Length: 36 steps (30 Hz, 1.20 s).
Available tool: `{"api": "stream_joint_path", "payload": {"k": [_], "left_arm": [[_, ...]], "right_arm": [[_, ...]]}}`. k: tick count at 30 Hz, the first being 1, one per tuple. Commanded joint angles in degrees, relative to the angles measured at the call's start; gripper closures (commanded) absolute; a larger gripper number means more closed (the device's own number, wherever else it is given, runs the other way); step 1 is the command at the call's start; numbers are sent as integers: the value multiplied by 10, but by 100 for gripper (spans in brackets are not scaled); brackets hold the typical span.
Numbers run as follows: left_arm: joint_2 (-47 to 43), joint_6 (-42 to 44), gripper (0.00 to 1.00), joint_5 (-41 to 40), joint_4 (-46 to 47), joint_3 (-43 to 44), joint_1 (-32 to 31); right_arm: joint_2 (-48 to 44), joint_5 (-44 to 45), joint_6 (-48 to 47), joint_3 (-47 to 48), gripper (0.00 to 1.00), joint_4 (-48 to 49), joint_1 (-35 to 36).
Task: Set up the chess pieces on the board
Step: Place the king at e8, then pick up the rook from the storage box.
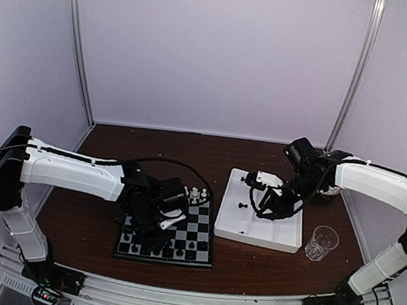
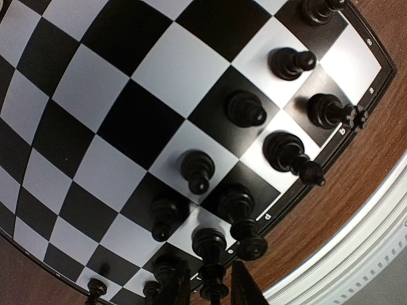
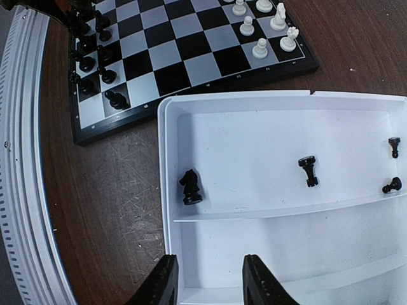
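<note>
The chess pieces looked light, hard, slick and easily toppled, best pinched at the waist; most stood on the board, four lay in the tray; the left gripper straddled one black man, grip unclear; the right gripper hung open and empty.

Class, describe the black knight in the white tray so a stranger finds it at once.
Find the white rectangular plastic tray beside the chequered chessboard. In one compartment the black plastic knight sits apart by the side wall, chunkier than the three slimmer black pieces farther along.
</note>
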Motion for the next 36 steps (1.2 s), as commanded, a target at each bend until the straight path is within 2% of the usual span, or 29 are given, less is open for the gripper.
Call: {"api": "stream_joint_path", "payload": {"k": [1,6,11,14,17,24,36], "left_arm": [[-13,0,74,-2,-8,7,0],[-56,-3,65,-15,-54,39,0],[-116,2,57,-65,-81,81,0],[-152,10,51,-96,-56,91,3],[-182,4,46,-125,10,79,6],[-229,-33,43,-131,149,21,12],[-238,-56,42,-123,169,-19,14]], "right_arm": [[1,-2,-4,-5,62,0,-1],[2,-7,-1,1,62,-3,-1],[22,10,5,41,62,-16,-1],[58,42,4,83,63,-31,-1],[110,61,-4,126,63,-52,-1],[227,73,-27,210,62,-90,0],[336,109,-52,319,61,-129,2]]}}
